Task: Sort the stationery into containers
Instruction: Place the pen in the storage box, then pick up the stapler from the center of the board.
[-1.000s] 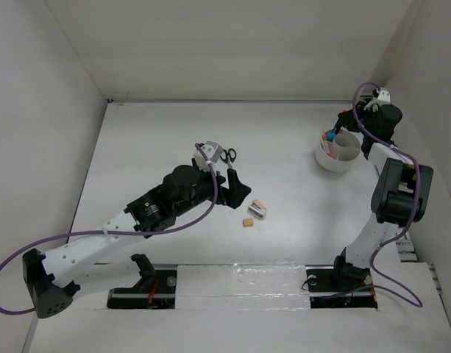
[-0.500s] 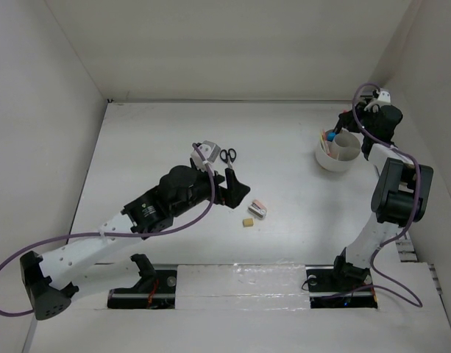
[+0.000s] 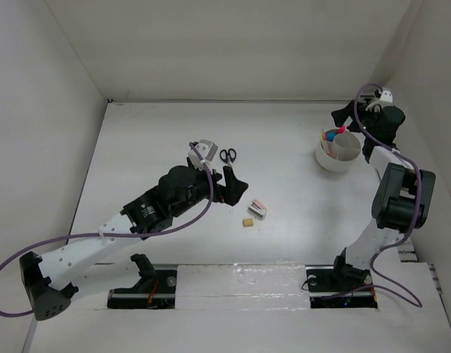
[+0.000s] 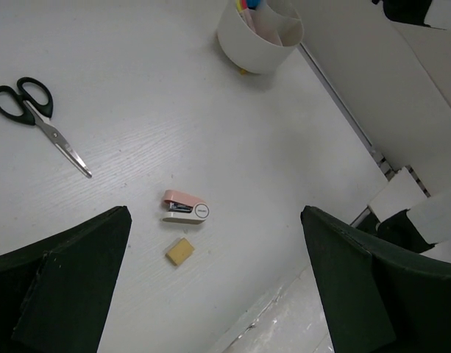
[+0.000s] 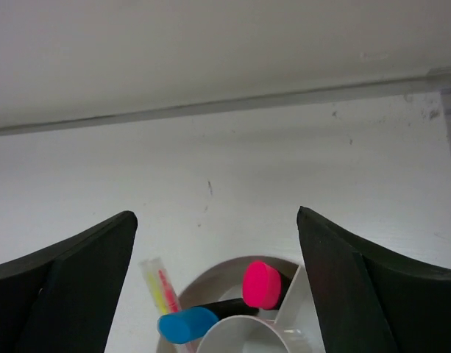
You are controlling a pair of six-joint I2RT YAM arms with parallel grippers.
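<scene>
The round white cup (image 3: pixel 338 153) stands at the back right. It holds a pink-capped highlighter (image 5: pixel 261 284), a blue-capped highlighter (image 5: pixel 187 324) and pale pencils (image 5: pixel 160 287). My right gripper (image 3: pixel 343 118) hovers just above the cup, open (image 5: pixel 215 220), touching nothing. Black-handled scissors (image 3: pixel 227 155) lie mid-table. A pink-grey stapler (image 3: pixel 259 209) and a tan eraser (image 3: pixel 248 221) lie nearer the front. My left gripper (image 3: pixel 226 180) hangs open above them, between scissors and stapler. From the left wrist view (image 4: pixel 218 287), scissors (image 4: pixel 37 118), stapler (image 4: pixel 184 208), eraser (image 4: pixel 181 251) and cup (image 4: pixel 258 37) all show.
White walls close in the table on the left, back and right; the right wall runs close behind the cup. A metal rail (image 3: pixel 240 273) runs along the near edge by the arm bases.
My right gripper has opened and risen a little; the pink highlighter it held now stands free in the cup. The left gripper has drifted slightly left and back.
</scene>
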